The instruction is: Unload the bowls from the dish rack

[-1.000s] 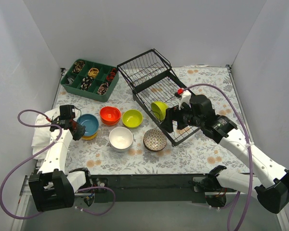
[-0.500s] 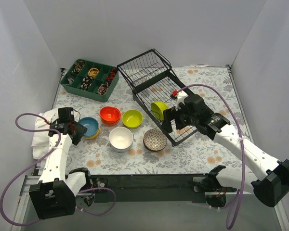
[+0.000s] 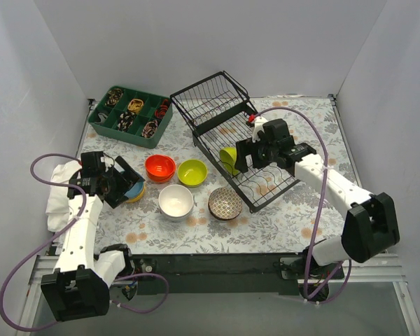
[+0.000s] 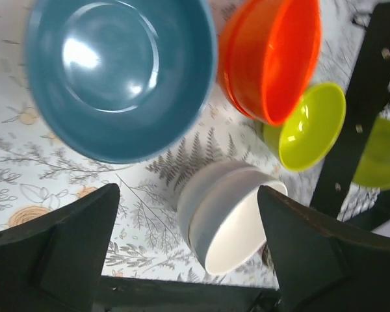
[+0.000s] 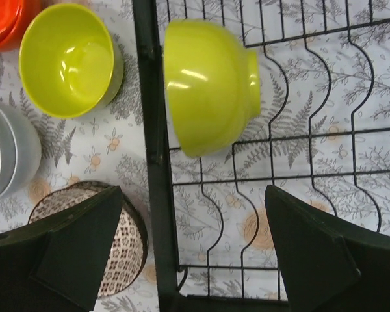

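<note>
Both arms are the same build tbh — left arm (image 3: 80, 231) and right arm (image 3: 329, 183) have white shell links w/ chunky black joints and black base blocks. Each has a thin purple cable (image 3: 54, 155) looping off it. There's a small red knob (image 3: 252, 119) on a white bracket by the right wrist. The fingers (image 4: 58, 250) are matte black wedges — same on both wrist cams.

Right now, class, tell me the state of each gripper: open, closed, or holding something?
Left gripper: open, empty, above the blue bowl.
Right gripper: open, empty, over the lime-green bowl in the dish rack.
</note>
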Robot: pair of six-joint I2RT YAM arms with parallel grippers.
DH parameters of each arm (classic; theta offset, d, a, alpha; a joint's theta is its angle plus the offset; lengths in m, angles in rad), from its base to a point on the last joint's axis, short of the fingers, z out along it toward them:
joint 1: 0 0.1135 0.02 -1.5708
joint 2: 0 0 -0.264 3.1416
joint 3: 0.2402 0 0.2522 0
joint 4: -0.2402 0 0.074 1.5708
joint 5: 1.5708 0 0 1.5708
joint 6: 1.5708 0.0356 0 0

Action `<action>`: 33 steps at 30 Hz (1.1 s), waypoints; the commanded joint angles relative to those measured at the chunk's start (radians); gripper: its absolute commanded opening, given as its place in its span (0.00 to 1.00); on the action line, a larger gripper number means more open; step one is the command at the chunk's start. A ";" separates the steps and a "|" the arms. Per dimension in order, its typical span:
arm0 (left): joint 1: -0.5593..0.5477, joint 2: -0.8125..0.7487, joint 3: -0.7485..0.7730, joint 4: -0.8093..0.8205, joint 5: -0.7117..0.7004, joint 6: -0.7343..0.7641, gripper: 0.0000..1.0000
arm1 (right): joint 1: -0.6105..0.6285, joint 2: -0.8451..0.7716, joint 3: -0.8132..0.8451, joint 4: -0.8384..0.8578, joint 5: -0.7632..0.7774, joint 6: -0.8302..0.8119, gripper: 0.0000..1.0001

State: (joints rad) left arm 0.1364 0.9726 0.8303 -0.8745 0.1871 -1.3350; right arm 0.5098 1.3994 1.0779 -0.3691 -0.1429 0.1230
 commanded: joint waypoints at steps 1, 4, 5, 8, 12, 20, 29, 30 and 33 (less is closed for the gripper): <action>-0.032 -0.049 -0.008 0.034 0.193 0.082 0.92 | -0.062 0.068 0.073 0.128 -0.112 0.013 0.99; -0.043 -0.071 -0.026 0.052 0.262 0.109 0.98 | -0.083 0.148 0.112 0.148 -0.168 0.001 0.99; -0.044 -0.081 -0.030 0.052 0.271 0.117 0.98 | -0.088 0.164 0.119 0.154 -0.205 -0.002 0.98; -0.052 -0.092 -0.037 0.051 0.296 0.134 0.98 | -0.096 0.220 0.143 0.173 -0.247 -0.017 0.99; -0.064 -0.098 -0.039 0.051 0.304 0.148 0.98 | -0.100 0.283 0.166 0.177 -0.296 -0.029 0.98; -0.093 -0.074 0.009 0.060 0.310 0.175 0.98 | -0.100 0.381 0.178 0.217 -0.357 -0.057 0.98; -0.115 -0.051 0.018 0.077 0.292 0.168 0.98 | -0.093 0.366 0.175 0.217 -0.362 -0.091 0.65; -0.115 -0.051 0.020 0.081 0.287 0.166 0.98 | -0.088 0.359 0.174 0.214 -0.359 -0.092 0.60; -0.115 -0.045 0.024 0.101 0.264 0.163 0.98 | -0.070 0.323 0.174 0.200 -0.324 -0.097 0.41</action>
State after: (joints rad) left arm 0.0250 0.9260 0.8139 -0.8040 0.4702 -1.1748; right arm 0.4091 1.7840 1.2232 -0.1764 -0.4557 0.0406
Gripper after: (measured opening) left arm 0.982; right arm 0.736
